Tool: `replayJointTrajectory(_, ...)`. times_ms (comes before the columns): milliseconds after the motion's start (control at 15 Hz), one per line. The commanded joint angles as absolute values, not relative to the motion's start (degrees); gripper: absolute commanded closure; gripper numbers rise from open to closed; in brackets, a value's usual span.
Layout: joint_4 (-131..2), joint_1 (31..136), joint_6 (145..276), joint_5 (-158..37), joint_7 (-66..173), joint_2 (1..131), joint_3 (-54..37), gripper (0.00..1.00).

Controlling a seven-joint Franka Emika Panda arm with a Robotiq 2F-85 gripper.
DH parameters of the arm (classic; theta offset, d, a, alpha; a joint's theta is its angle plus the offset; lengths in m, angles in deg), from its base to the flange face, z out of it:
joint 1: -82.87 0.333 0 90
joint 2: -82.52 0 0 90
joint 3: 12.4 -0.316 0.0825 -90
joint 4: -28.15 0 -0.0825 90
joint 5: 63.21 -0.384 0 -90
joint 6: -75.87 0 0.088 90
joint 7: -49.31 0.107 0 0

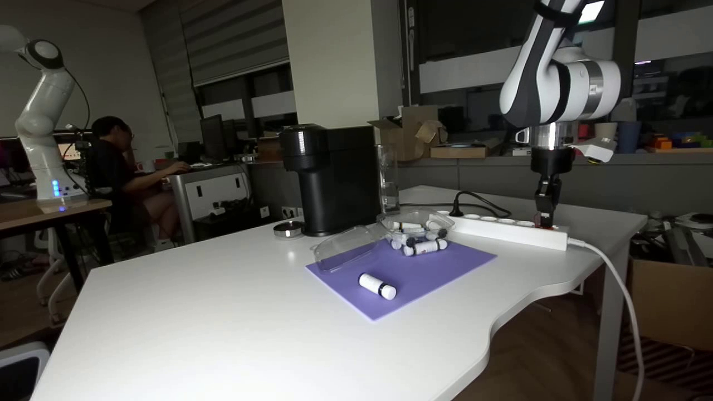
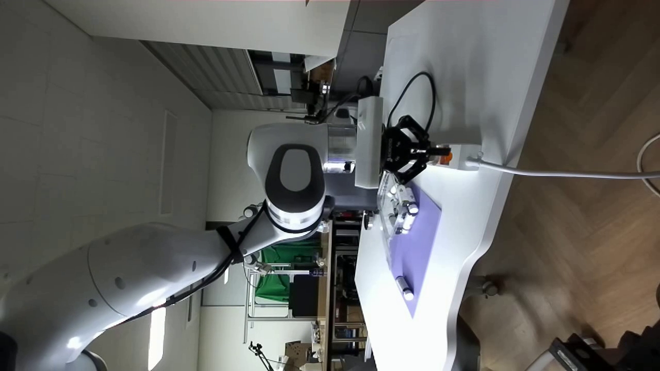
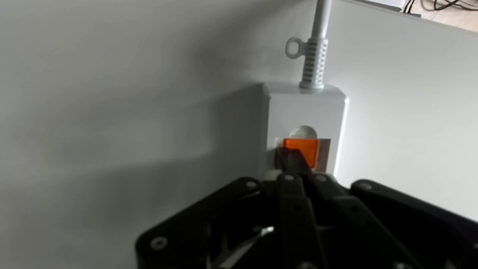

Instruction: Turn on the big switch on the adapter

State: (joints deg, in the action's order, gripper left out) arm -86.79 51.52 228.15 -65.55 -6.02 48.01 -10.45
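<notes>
On the smooth white surface [image 1: 223, 317], near a flat, purple rectangular mat [image 1: 423, 278], lies a long, white plastic power-strip adapter [image 1: 507, 232]. It looks light and rigid, likely to skid if pushed sideways, so it needs no grasp, only a straight downward press. The black, two-fingered end effector [image 2: 443, 151] has its jaws together, nothing visible between them, and its tip lies over the orange, rectangular plastic switch [image 3: 308, 147]; firm contact I cannot confirm. The switch will probably resist stiffly, then click over.

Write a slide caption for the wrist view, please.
Closed end effector partly covering the orange switch on the adapter, whose cable runs off the top of the frame.
</notes>
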Motion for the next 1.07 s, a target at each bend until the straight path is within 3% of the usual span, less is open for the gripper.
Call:
replayJointTrajectory(0,-84.39,51.3,228.16,-66.1,-6.43,43.59,-10.22,1.0)
replayJointTrajectory(467,-84.25,51.67,227.33,-65.75,-6.11,43.19,-9.95,1.0)
replayJointTrajectory(1000,-87.15,56.77,217.55,-62.65,-3.43,56.9,-6.59,1.0)
